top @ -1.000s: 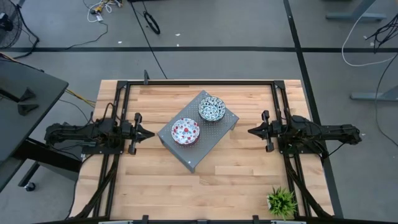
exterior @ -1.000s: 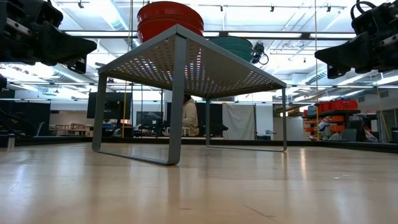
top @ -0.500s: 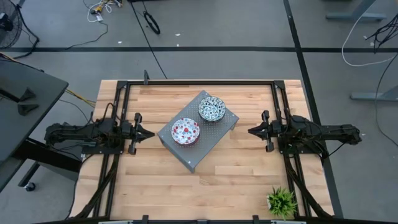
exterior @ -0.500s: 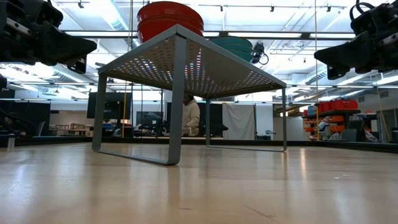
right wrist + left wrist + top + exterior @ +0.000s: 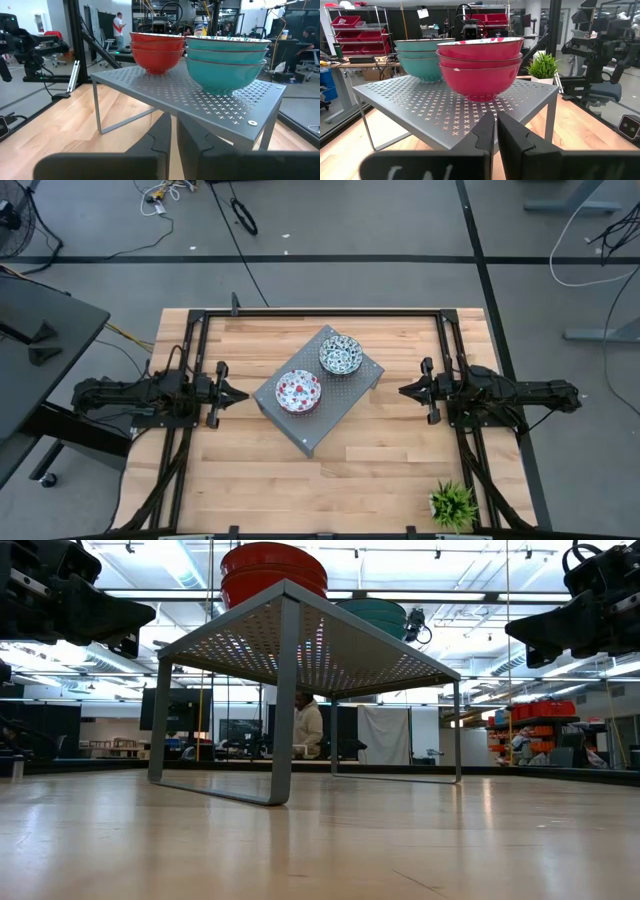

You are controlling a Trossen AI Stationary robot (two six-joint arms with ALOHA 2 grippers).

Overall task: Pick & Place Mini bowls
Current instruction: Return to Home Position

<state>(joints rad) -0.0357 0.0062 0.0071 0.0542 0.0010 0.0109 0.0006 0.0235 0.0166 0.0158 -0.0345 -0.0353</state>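
Here the wooden table (image 5: 400,470) carries a grey perforated shelf (image 5: 340,408) at its middle. The left gripper (image 5: 240,393) and right gripper (image 5: 404,391) flank it, well apart, fingers closed together on nothing. On the shelf stand the mini bowls (image 5: 298,391): a red stack (image 5: 480,70) beside a teal stack (image 5: 341,356).

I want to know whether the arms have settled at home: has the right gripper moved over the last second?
No. In the high view the right gripper keeps the same gap from the grey shelf's right corner as before.
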